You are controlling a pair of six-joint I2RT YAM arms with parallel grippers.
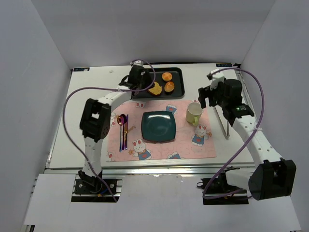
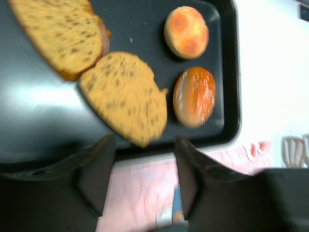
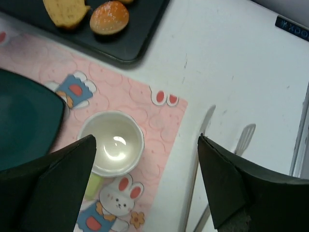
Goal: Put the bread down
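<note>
Two slices of seeded bread (image 2: pixel 123 94) lie on a black tray (image 2: pixel 43 121), the nearer one with its tip at the tray's near rim; a slice shows in the top view (image 1: pixel 155 89). Two round buns (image 2: pixel 194 95) sit at the tray's right end. A dark green square plate (image 1: pixel 158 126) lies on the pink placemat (image 1: pixel 183 145). My left gripper (image 2: pixel 145 145) is open and empty, just in front of the nearer slice's tip, over the tray's edge. My right gripper (image 3: pixel 147 145) is open and empty above the mat's right edge.
A pale green cup (image 1: pixel 193 113) stands on the mat's right side, also in the right wrist view (image 3: pixel 112 143). A spoon and other cutlery (image 1: pixel 123 130) lie on the mat's left. A pair of tongs lies on the white table right of the mat.
</note>
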